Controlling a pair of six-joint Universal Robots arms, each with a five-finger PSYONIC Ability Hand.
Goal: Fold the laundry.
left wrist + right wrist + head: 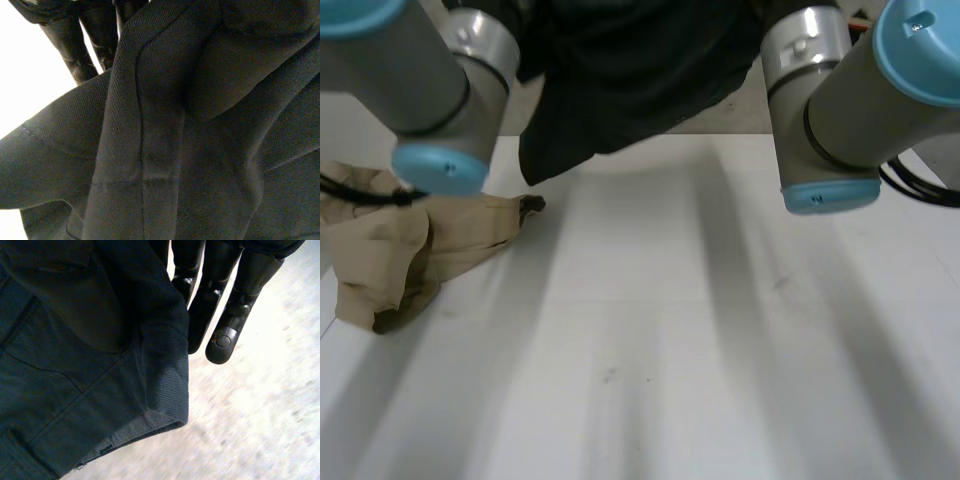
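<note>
A black garment [620, 70] hangs at the top centre of the frame in the head view, lifted clear of the white surface [700, 350] between the left arm [410, 70] at the upper left and the right arm [860, 90] at the upper right. Its lowest fold droops toward the left of centre, above the surface and apart from it.

At the left edge of the frame a tan garment [390, 250] lies crumpled on the surface, partly under the left arm. It has a small dark tip at its right end and is close to the black one in the frame.

In the left wrist view the left robot hand [67, 47] holds the black garment [200, 140]. The cloth drapes thickly in front of the palm, with a seam running down it and the pale surface [30, 85] behind.

In the right wrist view the right robot hand [239, 305] holds the black garment near a hemmed corner, with the concrete wall behind. The cloth covers the palm side, and this robot hand is clamped on it
</note>
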